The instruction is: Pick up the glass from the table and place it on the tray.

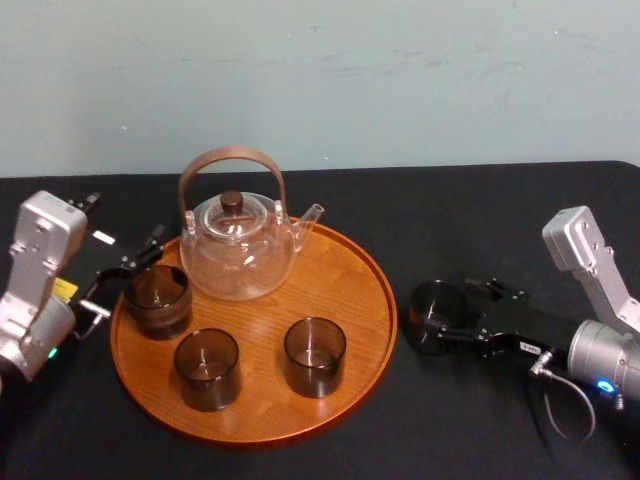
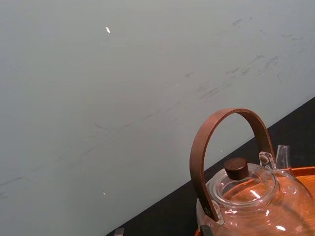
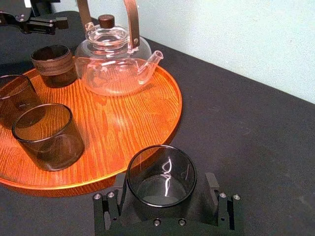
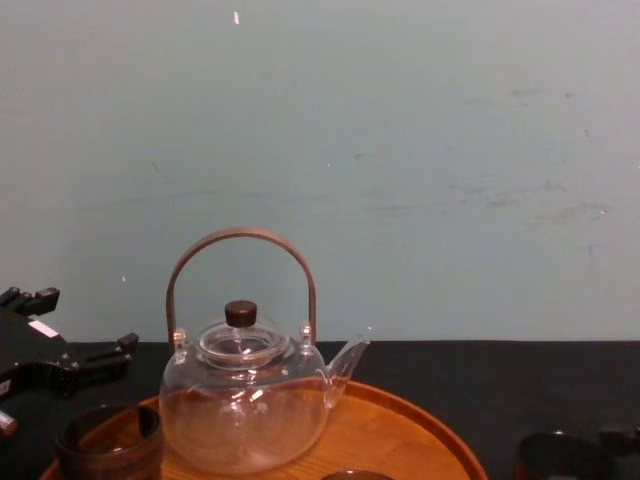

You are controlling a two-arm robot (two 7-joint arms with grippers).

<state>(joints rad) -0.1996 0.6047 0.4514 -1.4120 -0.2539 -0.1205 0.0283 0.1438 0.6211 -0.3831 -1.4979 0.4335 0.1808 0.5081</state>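
One glass [image 1: 436, 316] stands right of the tray [image 1: 345, 265], my right gripper [image 1: 460, 312] straddling it, jaws spread; next I pinch and lift. My left gripper [image 1: 128, 272] idles spread at the tray's left.

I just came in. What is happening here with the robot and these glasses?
The robot is putting a glass on the tray. Its right gripper is around a glass that stands on the table, just right of the tray and apparently not yet lifted. The tray holds a teapot and three other glasses. The left gripper is open at the tray's left edge, beside the back-left glass.
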